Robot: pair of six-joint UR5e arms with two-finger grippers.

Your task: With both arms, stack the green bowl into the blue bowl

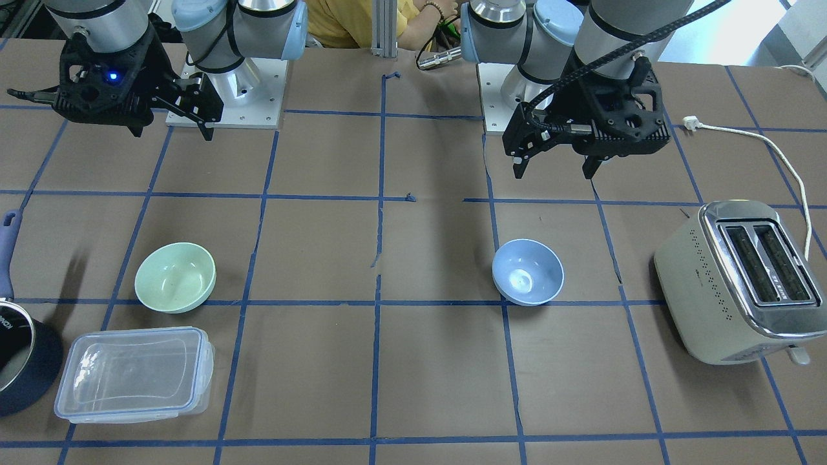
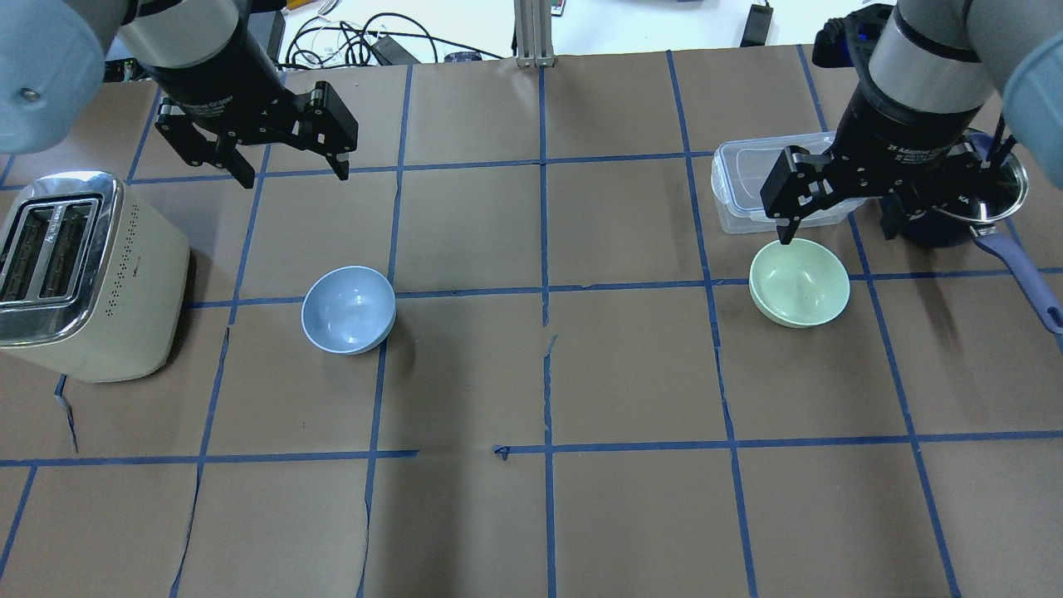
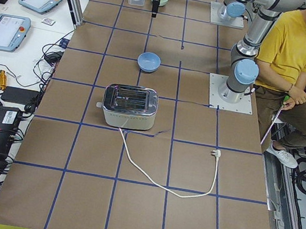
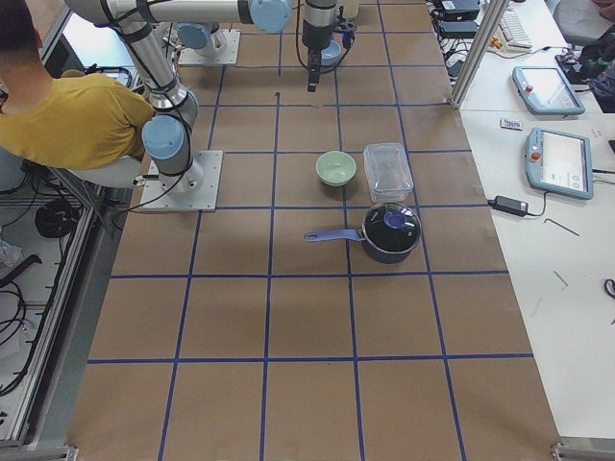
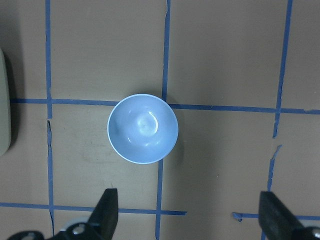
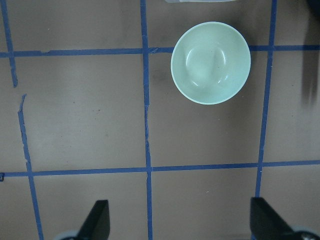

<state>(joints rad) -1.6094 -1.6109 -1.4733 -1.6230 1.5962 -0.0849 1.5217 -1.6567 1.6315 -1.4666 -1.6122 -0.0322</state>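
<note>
The green bowl [image 2: 799,281] stands upright and empty on the table's right half; it also shows in the front view [image 1: 175,277] and the right wrist view [image 6: 210,62]. The blue bowl [image 2: 348,309] stands upright and empty on the left half, and shows in the front view [image 1: 528,271] and the left wrist view [image 5: 143,128]. My right gripper [image 2: 836,237] hangs open and empty above the table, near the green bowl's far side. My left gripper [image 2: 295,177] hangs open and empty above the table, apart from the blue bowl. The bowls stand far apart.
A cream toaster [image 2: 83,274] stands at the left end, its cord [image 1: 775,155] trailing off. A clear lidded container [image 2: 747,187] and a dark saucepan [image 2: 963,199] with a handle sit beside the green bowl. A person in yellow [image 3: 295,49] sits behind the robot.
</note>
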